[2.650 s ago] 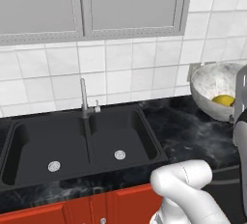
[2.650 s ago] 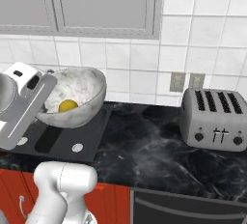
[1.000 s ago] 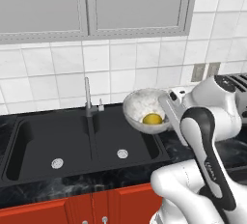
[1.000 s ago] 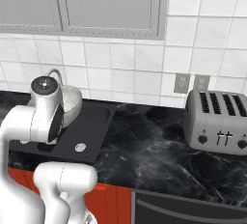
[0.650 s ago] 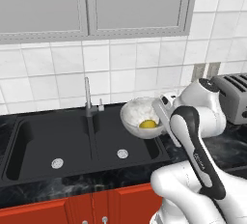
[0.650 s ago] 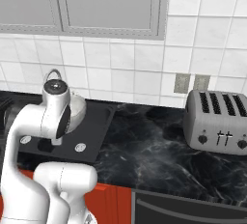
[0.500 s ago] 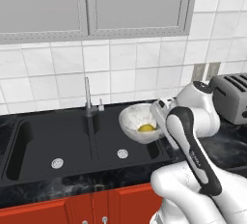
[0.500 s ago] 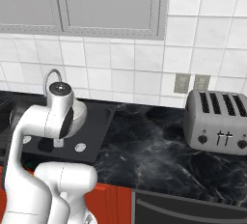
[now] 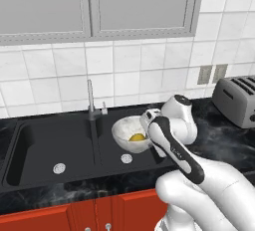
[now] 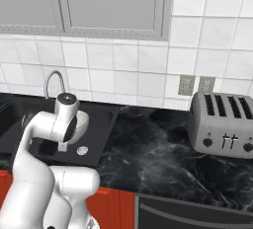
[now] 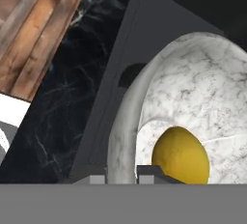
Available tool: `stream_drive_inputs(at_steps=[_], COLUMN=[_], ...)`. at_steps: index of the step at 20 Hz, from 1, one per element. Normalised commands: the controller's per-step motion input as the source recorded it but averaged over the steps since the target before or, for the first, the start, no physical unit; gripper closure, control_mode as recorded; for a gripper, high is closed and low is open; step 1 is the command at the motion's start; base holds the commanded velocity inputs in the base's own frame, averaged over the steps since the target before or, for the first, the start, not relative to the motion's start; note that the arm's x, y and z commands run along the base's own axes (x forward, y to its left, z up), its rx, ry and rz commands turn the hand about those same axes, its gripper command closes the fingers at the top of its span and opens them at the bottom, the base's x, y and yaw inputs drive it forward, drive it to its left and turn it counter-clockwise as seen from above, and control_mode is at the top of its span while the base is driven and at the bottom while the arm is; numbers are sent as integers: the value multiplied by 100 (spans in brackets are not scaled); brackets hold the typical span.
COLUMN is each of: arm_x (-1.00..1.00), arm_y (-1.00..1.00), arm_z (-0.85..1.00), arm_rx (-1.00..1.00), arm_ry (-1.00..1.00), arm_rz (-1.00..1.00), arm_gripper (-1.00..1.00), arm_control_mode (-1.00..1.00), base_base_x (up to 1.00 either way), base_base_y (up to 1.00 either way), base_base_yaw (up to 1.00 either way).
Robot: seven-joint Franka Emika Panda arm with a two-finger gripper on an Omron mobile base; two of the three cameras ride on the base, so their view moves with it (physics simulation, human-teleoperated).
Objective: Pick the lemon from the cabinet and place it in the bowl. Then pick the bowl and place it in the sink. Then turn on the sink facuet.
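Observation:
The white marbled bowl [image 9: 127, 131] hangs low over the right basin of the black sink [image 9: 47, 148], tilted a little, with the yellow lemon [image 9: 137, 137] inside it. My gripper [image 9: 149, 133] is shut on the bowl's right rim. In the hand view my gripper [image 11: 120, 172] pinches the bowl's rim between its tips, the bowl [image 11: 202, 92] has the lemon [image 11: 181, 155] close behind them, and the sink's dark floor [image 11: 164, 25] lies beyond. The grey sink faucet [image 9: 90, 100] stands upright just left of the bowl. I cannot tell whether the bowl touches the basin floor.
A silver drain [image 9: 126, 159] lies below the bowl, another drain [image 9: 59, 168] in the left basin. A grey toaster [image 9: 238, 100] [image 10: 222, 123] stands on the black marble counter [image 10: 148, 159] to the right. Grey-panelled wall cabinets [image 9: 94, 3] hang overhead.
The bowl with the lemon has gone down and slightly left, from above the counter's edge into the right basin. The grip has stayed shut on the rim.

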Motion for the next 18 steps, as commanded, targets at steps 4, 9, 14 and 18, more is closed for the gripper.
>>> stream_drive_inputs(at_steps=[4, 9, 14, 18], arm_x=[49, 54, 45, 29], arm_y=[8, 0, 0, 0], arm_z=[-62, -32, -22, -44], arm_rx=[0, 0, -1, -5], arm_ry=[6, 0, 0, -1], arm_rz=[2, 4, 5, 5], arm_gripper=[100, 100, 100, 100], arm_control_mode=[-100, -100, -100, -100], base_base_x=[0, 0, 0, 0], base_base_y=[0, 0, 0, 0], base_base_yaw=[0, 0, 0, 0])
